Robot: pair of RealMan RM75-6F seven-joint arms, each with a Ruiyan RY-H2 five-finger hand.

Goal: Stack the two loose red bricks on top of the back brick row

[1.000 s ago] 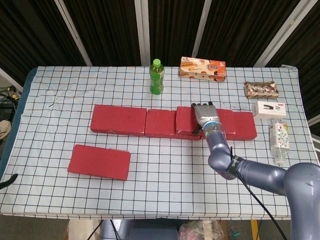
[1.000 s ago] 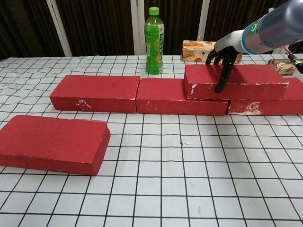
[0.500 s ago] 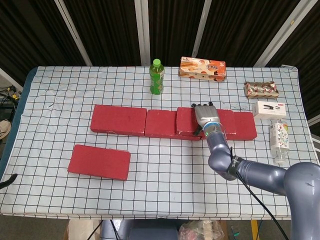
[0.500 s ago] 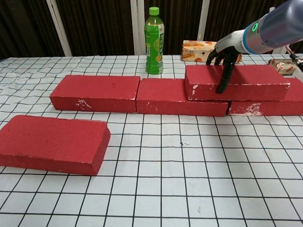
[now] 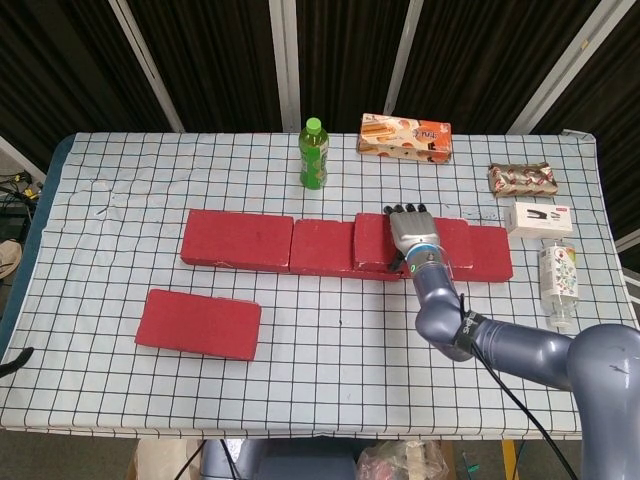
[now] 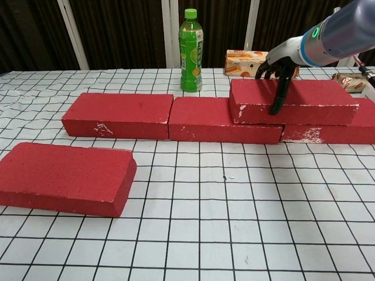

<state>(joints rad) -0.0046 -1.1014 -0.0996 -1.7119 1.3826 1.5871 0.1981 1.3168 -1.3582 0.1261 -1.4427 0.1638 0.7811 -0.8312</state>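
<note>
Shifted slightly to the right since a second ago, the stacked brick (image 5: 375, 240) now sits a little further along the back row (image 5: 300, 243), with the right hand (image 5: 411, 228) still laid over it.

Head view: the right hand lies flat on top of the stacked brick, which rests across the middle and right bricks of the row — its fingers (image 5: 405, 212) are spread toward the far edge and one reaches down the near face. The loose brick (image 5: 198, 323) lies alone on the checked counter (image 5: 330, 370) near the left front, well apart from the row. Behind the row stand a green bottle (image 5: 314, 154) and a snack box (image 5: 404, 137); at the right edge lie a wrapped snack (image 5: 522, 179), a white box (image 5: 539, 218) and a small clear bottle (image 5: 557, 274). Only a dark fingertip of the left hand shows, at the left edge.

Chest view: the stacked brick (image 6: 310, 100) sits raised on the right part of the row (image 6: 120, 114), its chipped left end (image 6: 238, 109) well left of the seam between the bricks under it. The right hand (image 6: 278, 64) presses on it from above — dark fingers (image 6: 277, 93) draped over top and front face, apart rather than wrapped around it, so it touches the brick without gripping it. The loose brick (image 6: 63, 177) lies in the left foreground, flat on the counter (image 6: 234, 222). The green bottle (image 6: 190, 50) and snack box (image 6: 249, 62) stand behind.
</note>
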